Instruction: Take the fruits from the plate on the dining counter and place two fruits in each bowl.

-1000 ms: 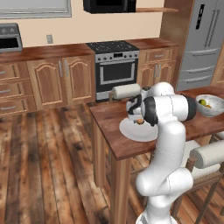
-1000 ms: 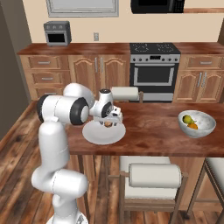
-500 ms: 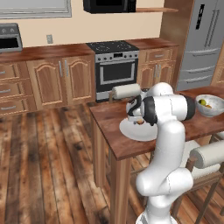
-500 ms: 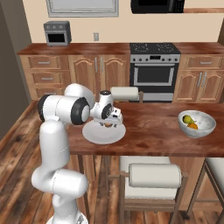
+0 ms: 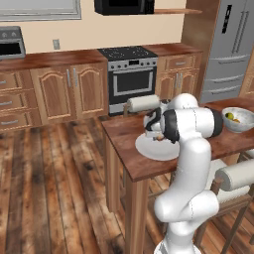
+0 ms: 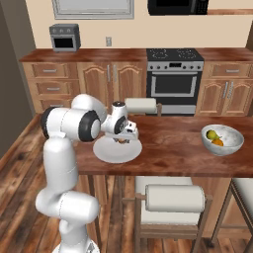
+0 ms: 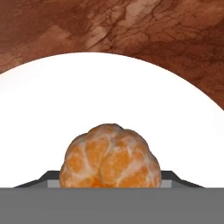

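Low in the hand view, a tan-orange fruit (image 7: 109, 156) with segmented peeled flesh sits between the two dark finger tips, whose edges peek out at either side of it; whether they actually press on it cannot be told. Behind it spreads the plate (image 7: 109, 96), then the dining counter (image 7: 131, 26) across the top. In the right base view, the gripper (image 6: 123, 140) hangs over the plate (image 6: 106, 153) at centre frame, and a bowl (image 6: 222, 140) at right holds a pear (image 6: 211, 134) and an orange (image 6: 217, 142).
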